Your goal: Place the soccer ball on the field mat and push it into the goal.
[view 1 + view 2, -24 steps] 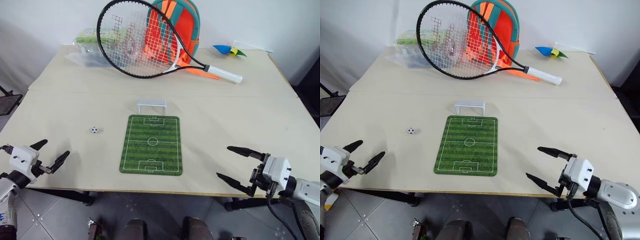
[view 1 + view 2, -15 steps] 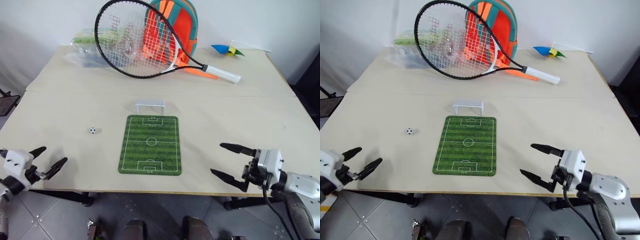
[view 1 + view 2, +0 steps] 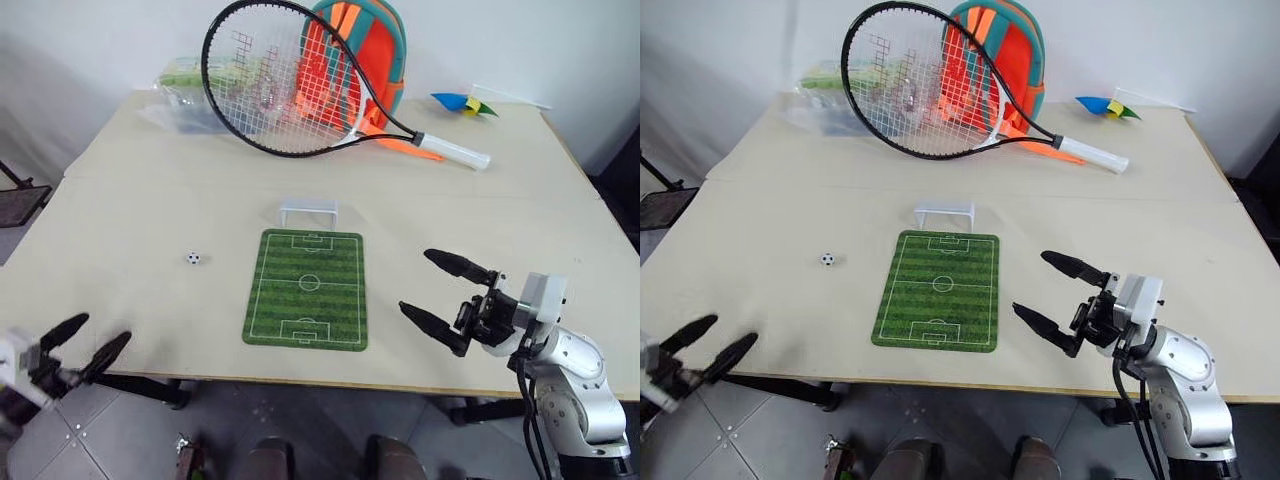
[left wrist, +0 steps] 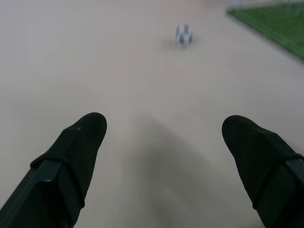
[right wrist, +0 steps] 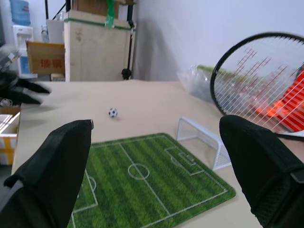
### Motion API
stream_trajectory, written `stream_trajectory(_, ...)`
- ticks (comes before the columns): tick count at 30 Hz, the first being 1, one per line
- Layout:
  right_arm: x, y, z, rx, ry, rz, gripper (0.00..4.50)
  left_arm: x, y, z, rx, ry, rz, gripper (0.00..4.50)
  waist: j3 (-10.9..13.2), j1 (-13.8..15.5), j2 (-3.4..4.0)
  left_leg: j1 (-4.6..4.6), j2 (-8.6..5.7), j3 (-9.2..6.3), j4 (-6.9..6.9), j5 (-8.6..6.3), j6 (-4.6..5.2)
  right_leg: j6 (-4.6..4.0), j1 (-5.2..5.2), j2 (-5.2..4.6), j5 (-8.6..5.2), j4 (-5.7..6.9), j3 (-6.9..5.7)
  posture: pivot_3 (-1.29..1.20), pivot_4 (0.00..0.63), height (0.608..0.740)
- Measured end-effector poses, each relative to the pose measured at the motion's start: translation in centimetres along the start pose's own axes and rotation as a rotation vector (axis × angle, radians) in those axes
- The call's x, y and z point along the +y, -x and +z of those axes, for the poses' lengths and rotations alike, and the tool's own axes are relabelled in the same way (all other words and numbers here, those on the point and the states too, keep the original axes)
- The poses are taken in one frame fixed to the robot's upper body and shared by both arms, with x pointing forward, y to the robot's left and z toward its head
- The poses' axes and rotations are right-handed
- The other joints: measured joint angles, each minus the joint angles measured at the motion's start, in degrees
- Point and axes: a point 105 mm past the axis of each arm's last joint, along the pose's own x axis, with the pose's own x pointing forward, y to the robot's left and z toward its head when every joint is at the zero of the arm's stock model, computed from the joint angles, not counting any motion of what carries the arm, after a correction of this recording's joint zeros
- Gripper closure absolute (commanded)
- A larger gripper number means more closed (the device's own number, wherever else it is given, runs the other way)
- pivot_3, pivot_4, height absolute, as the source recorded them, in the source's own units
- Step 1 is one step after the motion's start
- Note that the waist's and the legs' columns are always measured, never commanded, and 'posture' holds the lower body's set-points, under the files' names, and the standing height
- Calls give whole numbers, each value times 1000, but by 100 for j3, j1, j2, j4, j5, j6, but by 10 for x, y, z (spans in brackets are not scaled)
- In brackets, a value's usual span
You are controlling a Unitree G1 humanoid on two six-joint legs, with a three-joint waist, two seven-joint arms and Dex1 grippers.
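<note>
The tiny white-and-black soccer ball (image 3: 193, 258) rests on bare beige tabletop (image 3: 140, 230), ahead of the left gripper (image 3: 83, 343), whose jaws are spread and empty at the table's near edge. Open surface separates ball from the striped green field mat (image 3: 307, 301). The right gripper (image 3: 433, 291), jaws spread, empty, hovers just beside the mat's right edge. The small white goal frame (image 3: 307, 211) stands at the mat's far edge.

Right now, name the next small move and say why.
Probably ease the open left tool forward to the soccer ball: the ball sits on the bare table, left of the field mat, and nothing holds it.
</note>
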Motion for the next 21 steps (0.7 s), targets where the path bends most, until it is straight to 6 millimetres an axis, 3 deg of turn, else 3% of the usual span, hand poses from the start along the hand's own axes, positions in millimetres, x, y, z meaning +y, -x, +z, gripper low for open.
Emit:
stream_trajectory(4, -3, 2, -6, 19, 6, 6, 0, -8, -55, 22, -44, 16, -59, 46, 0, -37, 0, 0, 0, 2, 2, -2, -1, 0, -3, 3, 0, 5, 1, 0, 150, 740)
stream_trajectory(9, -4, 3, -7, 25, 12, 10, 0, -13, -94, 32, -25, 36, -93, 46, 0, -182, 0, 4, 1, 13, 1, -5, -3, 0, -8, 3, 0, 4, -1, 0, 150, 740)
stream_trajectory(13, -1, 6, -9, 29, 15, 1, 0, -13, -125, 22, 65, 29, -94, 46, -1, -167, -1, 3, 0, 14, 5, -5, -3, 0, -7, 3, 0, 5, -1, 0, 150, 740)
stream_trajectory(16, 0, 6, -11, 26, 16, -13, 0, -15, -131, 3, 133, 38, -87, 46, 0, -191, -1, 3, 2, 17, 4, -5, -3, 0, -8, 4, 0, 4, 0, 0, 150, 740)
stream_trajectory(19, -1, 7, -11, 25, 23, -31, 0, -15, -131, 3, 130, 34, -86, 578, 0, -177, -1, 2, 3, 16, 5, -5, -3, 0, -9, 3, 0, 5, 0, 0, 150, 740)
stream_trajectory(21, 0, 9, -14, 28, 18, -56, 0, -15, -130, 2, 129, 40, -93, 1240, 0, -172, -1, 2, 3, 17, 6, -5, -2, 0, -9, 3, 0, 4, 0, 0, 150, 740)
